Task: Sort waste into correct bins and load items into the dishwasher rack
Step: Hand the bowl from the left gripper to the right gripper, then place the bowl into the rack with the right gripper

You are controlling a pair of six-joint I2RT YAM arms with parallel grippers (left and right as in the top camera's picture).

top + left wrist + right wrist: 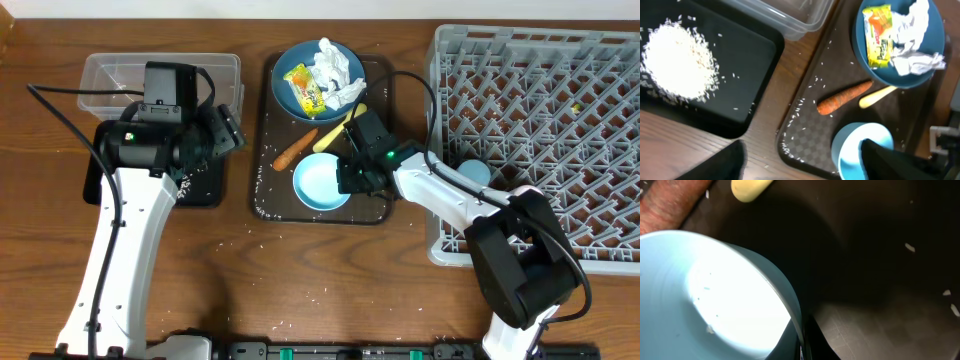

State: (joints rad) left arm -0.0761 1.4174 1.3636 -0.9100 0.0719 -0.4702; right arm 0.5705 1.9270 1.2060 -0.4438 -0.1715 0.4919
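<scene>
On the brown serving tray (268, 150), the large blue bowl (290, 95) holds the yellow-green wrapper (304, 88) and white tissue (335, 70). The carrot piece (294, 150) and yellow spoon (340, 128) lie beside it. My right gripper (352, 172) is shut on the right rim of the light-blue bowl (320, 183), one finger inside and one outside (800, 340). My left gripper (225, 128) is open and empty above the black tray (200, 188); its fingers (805, 165) hang over the right part of that tray. A rice pile (680, 62) lies in the black tray.
The clear tub (105, 72) stands behind the black tray. The grey dishwasher rack (540, 140) fills the right side, with a blue-inside cup (472, 172) at its left edge. Loose rice grains dot the serving tray and the table. The pink-inside cup is out of view.
</scene>
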